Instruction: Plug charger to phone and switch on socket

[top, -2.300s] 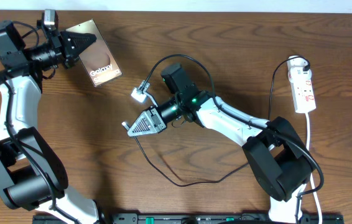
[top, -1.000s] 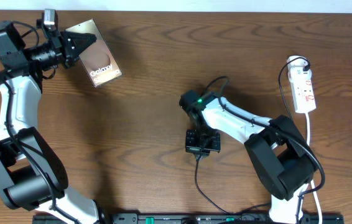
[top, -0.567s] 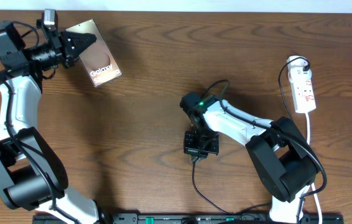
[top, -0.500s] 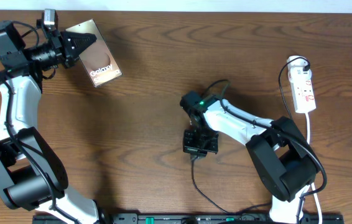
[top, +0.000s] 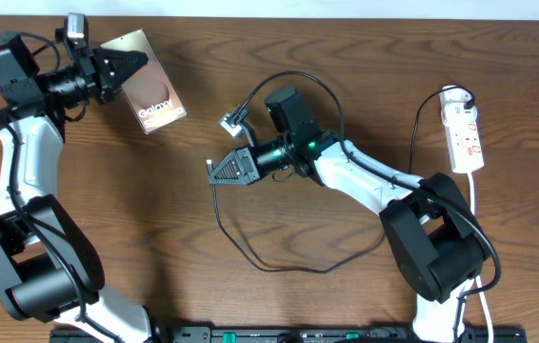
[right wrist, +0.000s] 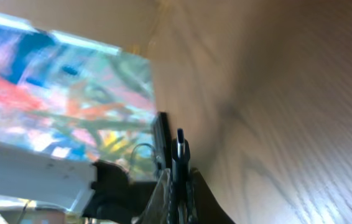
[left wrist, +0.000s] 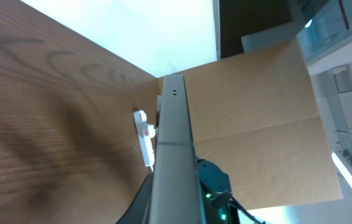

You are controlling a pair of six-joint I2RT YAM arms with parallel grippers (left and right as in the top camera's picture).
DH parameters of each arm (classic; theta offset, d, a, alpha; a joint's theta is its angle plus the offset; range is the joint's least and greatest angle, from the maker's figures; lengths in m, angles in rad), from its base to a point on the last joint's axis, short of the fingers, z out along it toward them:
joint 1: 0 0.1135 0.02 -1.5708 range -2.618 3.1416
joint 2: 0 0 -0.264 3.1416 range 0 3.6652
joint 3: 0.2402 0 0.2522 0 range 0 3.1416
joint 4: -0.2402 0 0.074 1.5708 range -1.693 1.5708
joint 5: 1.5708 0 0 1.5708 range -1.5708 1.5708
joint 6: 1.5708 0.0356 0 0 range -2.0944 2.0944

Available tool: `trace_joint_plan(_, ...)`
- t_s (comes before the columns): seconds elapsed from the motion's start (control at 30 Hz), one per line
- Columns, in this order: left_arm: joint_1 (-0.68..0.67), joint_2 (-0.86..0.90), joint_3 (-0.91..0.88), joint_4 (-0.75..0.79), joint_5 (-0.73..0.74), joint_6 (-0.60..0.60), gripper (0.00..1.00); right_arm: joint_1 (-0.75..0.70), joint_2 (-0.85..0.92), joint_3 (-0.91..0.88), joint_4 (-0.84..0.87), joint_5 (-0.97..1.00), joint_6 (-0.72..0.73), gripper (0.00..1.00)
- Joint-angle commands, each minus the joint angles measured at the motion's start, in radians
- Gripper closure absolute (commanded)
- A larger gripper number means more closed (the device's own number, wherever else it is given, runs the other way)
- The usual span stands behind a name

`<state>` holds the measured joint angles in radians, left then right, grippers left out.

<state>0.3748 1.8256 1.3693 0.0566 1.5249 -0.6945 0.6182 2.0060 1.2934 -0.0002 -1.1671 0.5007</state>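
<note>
Phone and charger each held, well apart

Overhead: the left gripper (top: pixel 134 62) was clenched on the edge of the phone (top: pixel 153 93) at the far-left corner of the worktop (top: pixel 108 210). The right gripper (top: pixel 216 171), mid-worktop, grasped the charger (top: pixel 279 271), which looped loosely behind it. The socket (top: pixel 465 133) lay at the right edge. Left wrist: the phone (left wrist: pixel 173 162) showed edge-on, with the socket (left wrist: pixel 143 134) beyond it. Right wrist: the plug tip (right wrist: pixel 180 146) stood pinched in the right gripper.

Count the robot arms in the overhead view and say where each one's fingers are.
2. The left gripper is at the top left, fingers gripping the phone. The right gripper is mid-table, fingers holding the charger plug.
</note>
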Motion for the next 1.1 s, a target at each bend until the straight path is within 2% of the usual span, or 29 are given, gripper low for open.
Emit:
trace_joint_plan(0.0, -0.017, 0.001, -0.005, 0.005, 0.047, 0.048, 0.92, 0.000, 0.010, 0.005, 0.074, -0.154, 0.016, 0.99)
trace_joint_plan(0.33, -0.025, 0.001, -0.013, 0.005, 0.047, 0.067, 0.93, 0.000, 0.010, 0.005, 0.121, -0.171, 0.019, 0.99)
trace_joint_plan(0.6, -0.025, 0.001, -0.013, 0.005, 0.047, 0.070, 0.92, -0.002, 0.010, 0.003, 0.052, -0.105, 0.018, 0.99)
trace_joint_plan(0.7, -0.025, 0.001, -0.013, 0.005, 0.047, 0.070, 0.92, -0.003, 0.010, 0.003, -0.038, 0.042, 0.008, 0.99)
trace_joint_plan(0.77, -0.025, 0.001, -0.013, 0.005, 0.047, 0.070, 0.92, -0.006, 0.010, 0.003, -0.201, 0.262, -0.011, 0.99)
trace_joint_plan(0.8, -0.025, 0.001, -0.013, 0.005, 0.047, 0.070, 0.92, -0.013, 0.010, 0.003, -0.349, 0.462, -0.006, 0.99)
trace_joint_plan(0.93, -0.025, 0.001, -0.013, 0.005, 0.047, 0.071, 0.93, -0.024, 0.010, 0.003, -0.612, 0.851, 0.085, 0.99)
trace_joint_plan(1.07, -0.025, 0.001, -0.013, 0.005, 0.046, 0.073, 0.93, -0.027, 0.010, 0.003, -0.660, 1.040, 0.131, 0.99)
